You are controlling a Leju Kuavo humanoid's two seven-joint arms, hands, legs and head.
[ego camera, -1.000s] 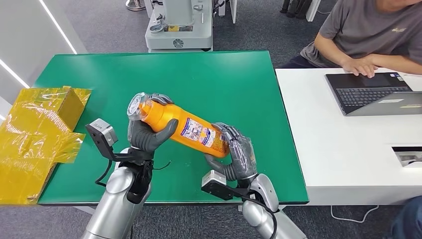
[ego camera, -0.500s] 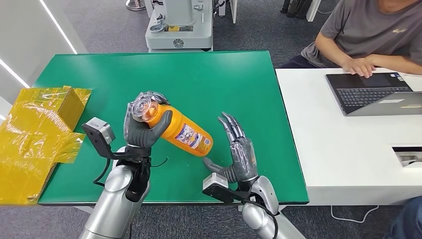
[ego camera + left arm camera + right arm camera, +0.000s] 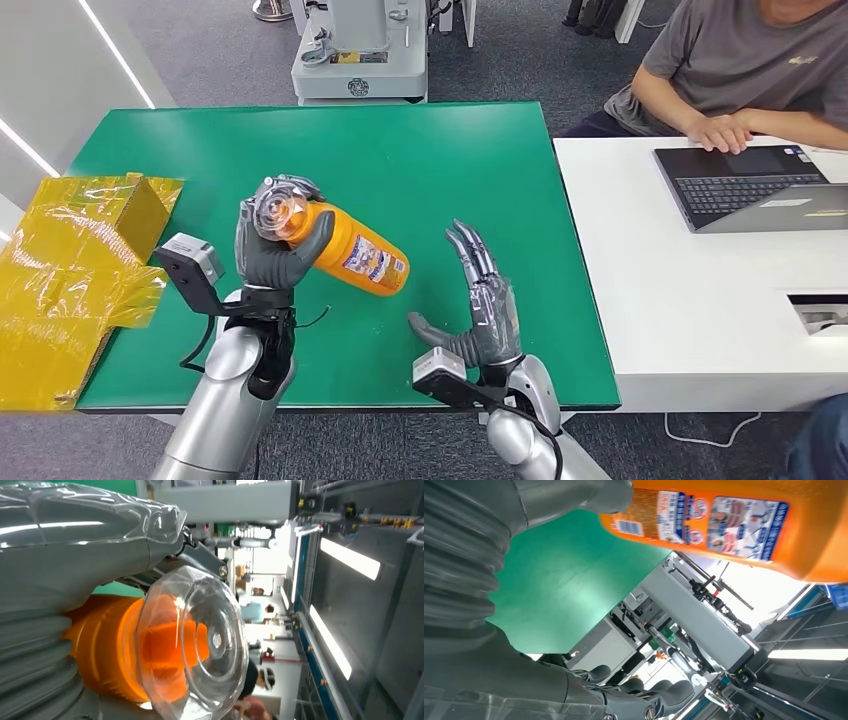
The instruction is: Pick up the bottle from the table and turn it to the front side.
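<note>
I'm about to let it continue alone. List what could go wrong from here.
The left hand alone holds the orange bottle, gripping near the cap with the body tilted out over the green table; it may slip or sag. The right hand is open beside it and has just let go of the bottle.

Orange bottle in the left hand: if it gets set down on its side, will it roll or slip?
The orange bottle looks round and glossy, so it would probably roll. The left hand grips only its capped end, so it may sag or slip.
</note>
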